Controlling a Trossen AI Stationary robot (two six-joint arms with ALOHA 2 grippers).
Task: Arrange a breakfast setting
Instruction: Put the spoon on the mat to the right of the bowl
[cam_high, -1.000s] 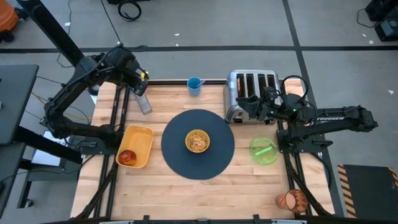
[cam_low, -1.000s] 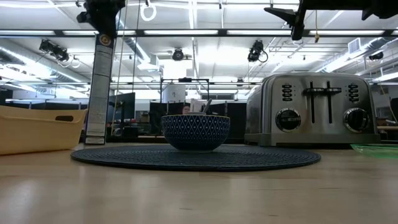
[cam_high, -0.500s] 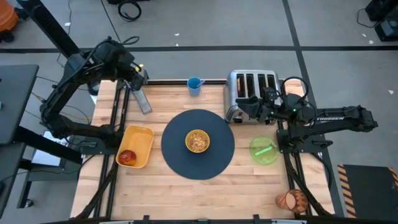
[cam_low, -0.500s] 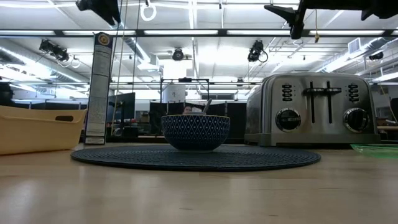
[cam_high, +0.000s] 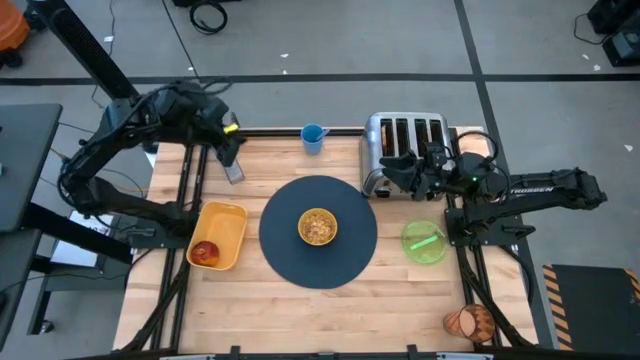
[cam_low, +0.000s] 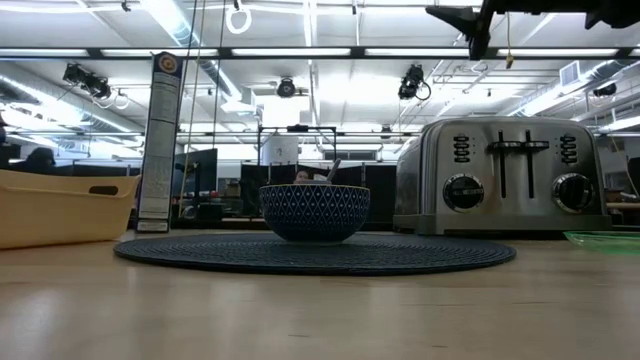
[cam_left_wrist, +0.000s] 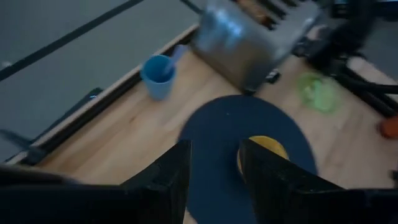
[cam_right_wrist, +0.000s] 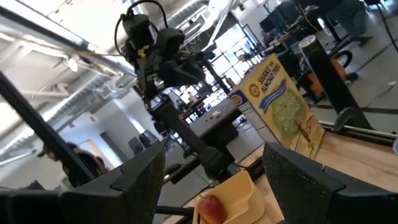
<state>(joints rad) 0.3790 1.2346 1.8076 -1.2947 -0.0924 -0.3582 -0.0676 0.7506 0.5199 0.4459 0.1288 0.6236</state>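
Note:
A yellowish bowl of cereal (cam_high: 318, 227), blue-patterned outside (cam_low: 314, 211), sits in the middle of the round dark mat (cam_high: 285, 250). The green plate (cam_high: 424, 241) lies to the mat's right. A red apple (cam_high: 206, 251) rests in a yellow bin. The orange-brown cup (cam_high: 470, 323) lies at the near right corner. My left gripper (cam_high: 228, 148) hangs open above the far left of the table, over a standing cereal box (cam_low: 160, 140); its fingers (cam_left_wrist: 168, 180) are empty. My right gripper (cam_high: 392, 172) is open at the toaster's front, pointing level toward the left.
A chrome four-slot toaster (cam_high: 405, 145) stands at the far right, and a small blue cup (cam_high: 313, 137) at the far edge. The yellow bin (cam_high: 222, 235) sits left of the mat. Bare wood lies along the near edge.
My left gripper has risen from just above the cereal box's top and left the low view. It has swung around toward the middle of the table. The box stays upright in its place.

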